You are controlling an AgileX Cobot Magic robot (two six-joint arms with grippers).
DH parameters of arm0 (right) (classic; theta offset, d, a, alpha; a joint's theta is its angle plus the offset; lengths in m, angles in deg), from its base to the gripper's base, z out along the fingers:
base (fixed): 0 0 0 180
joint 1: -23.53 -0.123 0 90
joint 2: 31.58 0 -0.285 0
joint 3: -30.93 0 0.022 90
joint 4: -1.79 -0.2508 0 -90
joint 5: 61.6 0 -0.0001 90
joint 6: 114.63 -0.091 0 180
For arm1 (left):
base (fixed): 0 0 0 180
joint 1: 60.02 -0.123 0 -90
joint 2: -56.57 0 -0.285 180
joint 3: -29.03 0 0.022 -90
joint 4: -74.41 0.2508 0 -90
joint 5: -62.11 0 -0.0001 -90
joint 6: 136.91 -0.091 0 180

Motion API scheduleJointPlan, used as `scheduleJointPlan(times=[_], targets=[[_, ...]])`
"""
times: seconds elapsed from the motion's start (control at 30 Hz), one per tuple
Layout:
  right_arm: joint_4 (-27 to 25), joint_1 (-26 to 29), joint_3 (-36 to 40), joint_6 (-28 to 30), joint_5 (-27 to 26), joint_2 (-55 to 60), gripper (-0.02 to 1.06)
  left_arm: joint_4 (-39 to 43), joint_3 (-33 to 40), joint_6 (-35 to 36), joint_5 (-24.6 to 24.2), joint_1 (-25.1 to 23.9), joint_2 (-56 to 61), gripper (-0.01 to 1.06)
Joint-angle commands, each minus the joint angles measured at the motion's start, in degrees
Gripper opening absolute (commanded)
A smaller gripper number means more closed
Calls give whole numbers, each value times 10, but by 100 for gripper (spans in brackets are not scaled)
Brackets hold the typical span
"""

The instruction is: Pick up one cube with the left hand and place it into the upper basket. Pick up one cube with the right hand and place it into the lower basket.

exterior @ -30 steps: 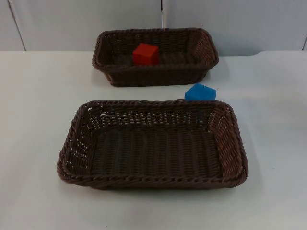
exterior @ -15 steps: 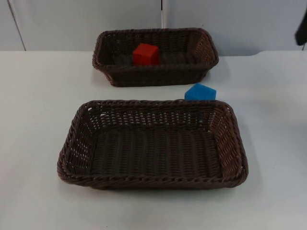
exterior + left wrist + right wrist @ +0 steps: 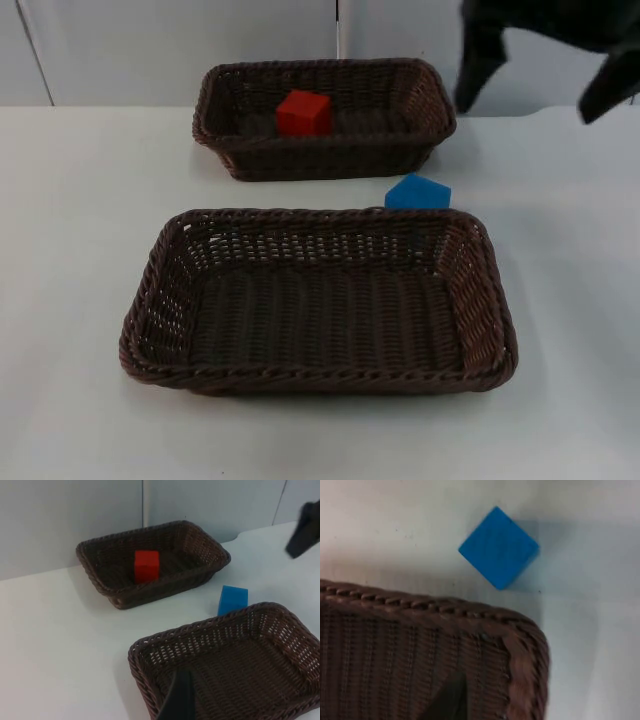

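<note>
Since half a second ago the right gripper has come in from the counter's far right corner; before, only a sliver of the arm showed at that edge. It now hangs above the far edge of the counter, to the right of the upper basket, fingers spread wide, holding nothing. Baskets and cubes have not shifted. Red cube sits inside the upper basket, left of its middle, near the front wall. Blue cube lies on the bare counter between the two baskets, just beside the far right corner of the lower basket; cannot tell whether it touches the rim. Lower basket holds nothing. In the right wrist view the blue cube lies close beyond the lower basket's corner, turned at an angle to the rim. Left wrist view looks across both baskets from the left side: red cube in the upper basket, blue cube beyond the lower basket's rim. Left gripper: state cannot be told, one fingertip visible.
</note>
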Motion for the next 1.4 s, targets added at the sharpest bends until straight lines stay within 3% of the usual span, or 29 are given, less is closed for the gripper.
scheduleJointPlan(times=[0.0,0.33,0.5,0.8,1.37], targets=[[14,-14,-42,-30,23,36,105,0,2,1,1,0,4,72],[17,-42,-113,-140,6,141,105,0,2,1,1,0,4,72],[65,-43,-116,-209,1,165,105,0,2,1,1,0,4,72],[75,-43,-116,-294,-84,189,104,0,2,1,4,0,4,72],[83,-43,-116,-322,-142,252,103,2,2,1,4,0,4,72]])
